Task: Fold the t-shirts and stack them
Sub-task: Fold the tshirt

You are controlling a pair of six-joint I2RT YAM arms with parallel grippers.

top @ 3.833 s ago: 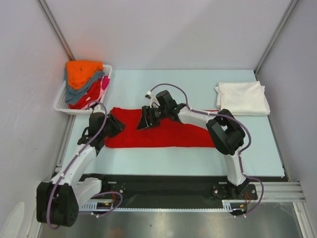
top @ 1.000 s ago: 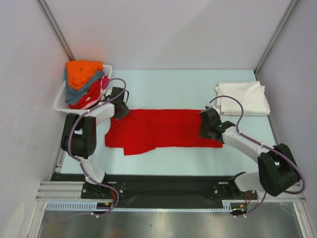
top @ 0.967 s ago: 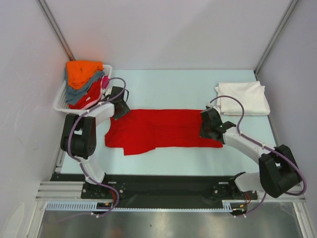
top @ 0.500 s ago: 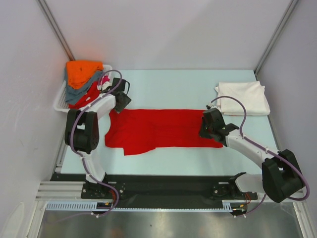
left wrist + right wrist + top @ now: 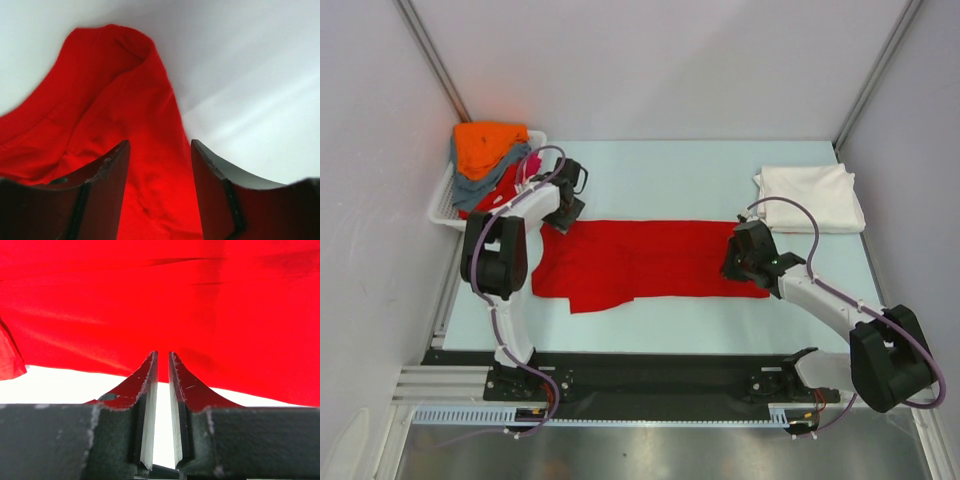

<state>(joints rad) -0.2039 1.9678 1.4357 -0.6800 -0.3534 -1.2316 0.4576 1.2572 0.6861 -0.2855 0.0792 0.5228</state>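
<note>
Folding looks to be partway through on the bright red t-shirt [image 5: 645, 260], which lies as a long band across the middle of the table [image 5: 650, 170]; I take every place from this shirt. At its far left corner the left gripper [image 5: 567, 212] hangs with jaws spread, cloth showing between them but not pinched. At its right end the right gripper [image 5: 738, 262] has its jaws nearly pressed together with a slim gap, holding nothing. Beyond that end lies the folded cream-white t-shirt [image 5: 810, 198]; past the left corner, the white mesh basket [image 5: 444, 200] holds more shirts. Next, probably, each gripper must pinch an end and fold the band across.
</note>
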